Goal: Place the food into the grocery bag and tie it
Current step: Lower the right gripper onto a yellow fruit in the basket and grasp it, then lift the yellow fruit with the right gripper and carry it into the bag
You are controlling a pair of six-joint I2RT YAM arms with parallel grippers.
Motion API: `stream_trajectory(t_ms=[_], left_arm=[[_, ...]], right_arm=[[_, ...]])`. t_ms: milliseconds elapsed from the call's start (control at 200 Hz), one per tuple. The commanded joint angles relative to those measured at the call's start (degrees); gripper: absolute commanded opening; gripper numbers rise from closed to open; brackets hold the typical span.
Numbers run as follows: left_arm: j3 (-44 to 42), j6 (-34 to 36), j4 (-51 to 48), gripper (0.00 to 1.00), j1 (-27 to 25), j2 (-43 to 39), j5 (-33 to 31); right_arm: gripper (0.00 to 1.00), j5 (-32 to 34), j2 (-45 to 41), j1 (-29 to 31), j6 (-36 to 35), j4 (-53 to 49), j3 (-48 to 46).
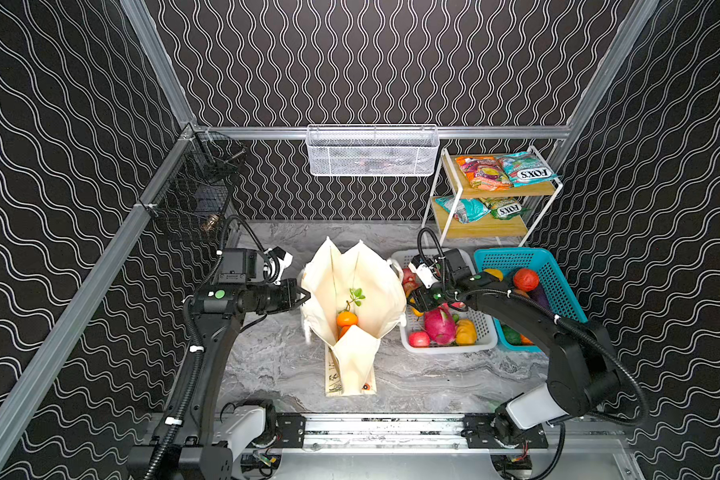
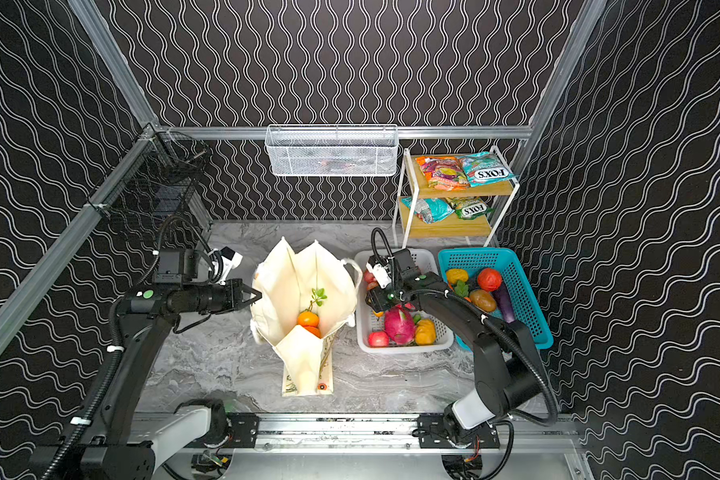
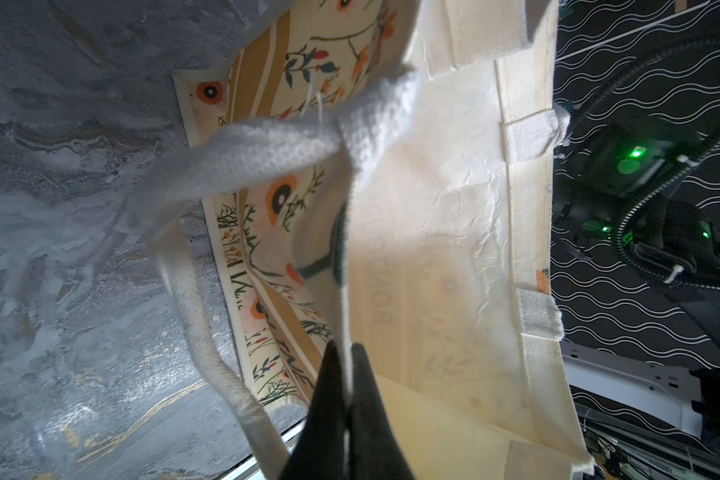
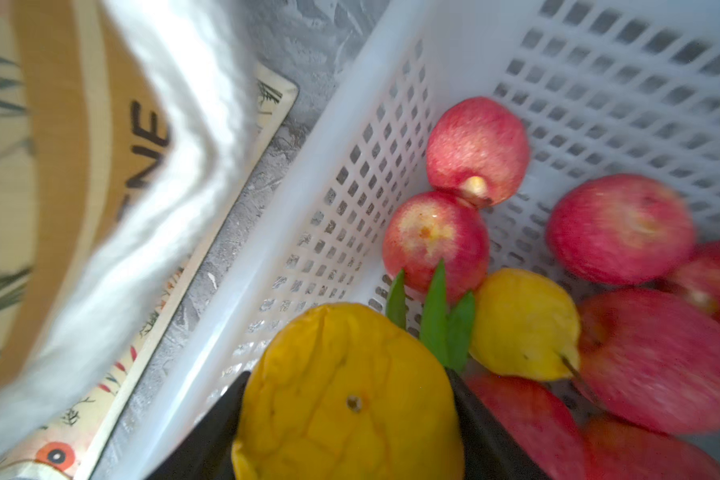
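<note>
Left arm rises from its base at the near left, bends at the elbow and runs level toward the right. Its gripper [image 1: 304, 297] [image 2: 256, 296] [image 3: 346, 353] is pinched tight on the left rim of the bag [image 1: 366, 274] [image 2: 292, 270] [image 3: 433, 208]; the wrist view shows the cloth edge squeezed between both fingers, with a handle [image 3: 267, 141] hanging loose beside it.

The bag stands on the table [image 1: 275, 357] at the middle, mouth gaping, its printed side facing near. Two oranges [image 1: 346, 319] [image 2: 307, 319] lie at the bottom with a green sprig above them.

Just right of the bag sits the white basket [image 1: 449, 348] [image 2: 404, 349] [image 4: 308, 166]. The right arm climbs from the near right base, folds back toward the left over the teal basket [image 1: 558, 282] [image 2: 524, 291] and tips its wrist down into the white one. Its gripper [image 1: 417, 305] [image 2: 377, 307] [image 4: 346, 386] is set about half wide around a yellow fruit [image 4: 350, 395], one finger against each side of it, near the basket's left wall. Red apples [image 4: 476, 149] and a pear [image 4: 524, 324] lie just beyond it, and a dragon fruit [image 1: 439, 326] [image 2: 400, 326] lies toward the near end.

Vegetables fill the teal basket. At the far right a shelf [image 1: 495, 191] [image 2: 454, 191] carries snack packets [image 1: 524, 170] [image 2: 487, 170] on two levels.
</note>
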Motion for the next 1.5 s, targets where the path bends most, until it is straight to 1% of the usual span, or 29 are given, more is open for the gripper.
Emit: stream_trajectory(t_ms=[0,130,250,375,455,531,611,701,821,911,1091,1246,1492], left_arm=[[-0.34,0.69,0.48,0.00,0.01,-0.73,0.23],[-1.33,0.43,0.83,0.00,0.01,-1.09,0.03],[-1.70,0.29,1.19,0.00,-0.02,-1.33,0.18],[-2.00,0.34,1.41,0.00,0.04,-1.28,0.06],[-2.43,0.08,2.00,0.00,0.00,-1.48,0.41],[-2.54,0.03,2.40,0.00,0.05,-1.31,0.62],[-2.54,-0.10,2.67,0.00,0.00,-1.13,0.80],[-2.52,-0.10,2.78,0.00,0.05,-1.22,0.81],[-2.32,0.07,2.60,0.00,0.04,-1.13,0.97],[-2.25,0.00,2.86,0.00,0.04,-1.18,1.21],[-1.86,0.33,2.59,0.00,-0.02,-1.05,1.46],[-1.87,0.25,2.68,0.00,-0.01,-1.22,1.76],[-2.63,0.03,3.14,0.00,0.01,-1.54,2.26]], right_arm=[[0.65,2.22,-4.27,0.00,2.80,-2.73,0.70],[0.64,5.07,-10.51,0.00,5.48,-6.86,2.90],[0.64,9.04,-16.26,0.09,7.07,-11.29,5.98],[0.64,9.68,-21.06,0.65,8.48,-15.42,11.59],[0.64,10.73,-22.31,2.91,9.17,-17.80,16.23],[0.64,13.75,-22.04,7.16,9.70,-19.50,20.75],[0.64,17.73,-20.06,13.56,10.21,-20.85,25.35],[0.64,19.90,-16.32,20.17,11.34,-21.34,30.56],[0.65,21.28,-11.00,26.90,11.55,-20.00,34.31],[0.65,21.08,-6.28,30.08,11.38,-19.27,36.57],[0.65,17.92,1.46,32.32,11.40,-16.91,37.95],[0.66,15.50,6.04,32.34,10.82,-15.29,37.18],[0.68,13.40,11.79,31.52,10.06,-16.31,37.46]])
